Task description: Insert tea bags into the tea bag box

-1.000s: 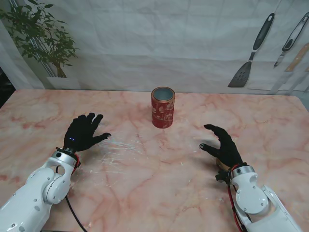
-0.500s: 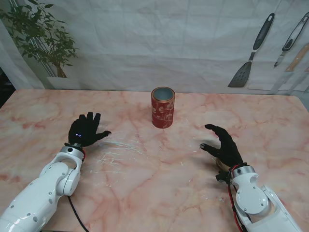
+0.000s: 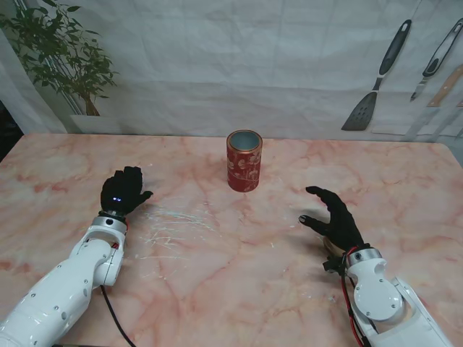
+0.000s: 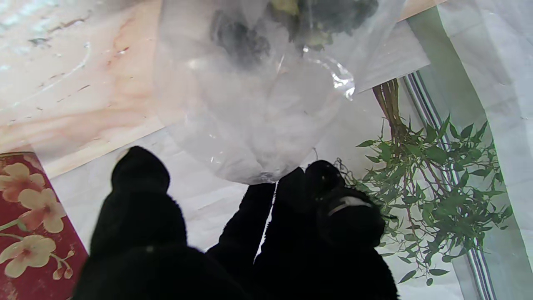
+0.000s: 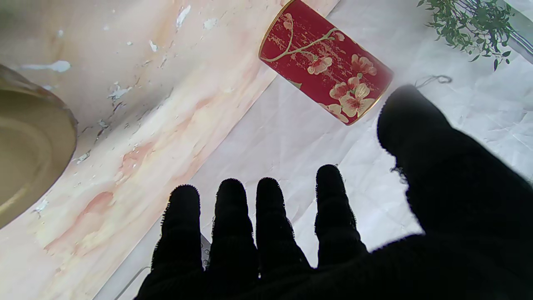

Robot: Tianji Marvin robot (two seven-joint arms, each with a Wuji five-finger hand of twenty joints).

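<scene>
The tea bag box [image 3: 244,160] is a red flowered tin standing upright and open at mid table; it also shows in the left wrist view [image 4: 29,225] and the right wrist view [image 5: 327,89]. My left hand [image 3: 123,191] is left of the box with its fingers curled. In its wrist view the fingertips [image 4: 291,187] are at the edge of a clear tea bag [image 4: 258,104], not yet pinched, with dark leaves at its far end. My right hand [image 3: 334,217] is open to the right of the box, holding nothing, fingers [image 5: 266,216] spread.
A round golden lid [image 5: 29,146] lies on the table by my right hand and peeks out under that wrist [image 3: 333,249]. Scratches mark the marble [image 3: 177,220] between my left hand and the box. A plant [image 3: 61,54] stands at the far left, utensils [image 3: 376,79] hang far right.
My left hand has moved farther from me and curled its spread fingers. The right hand and the box have not moved.
</scene>
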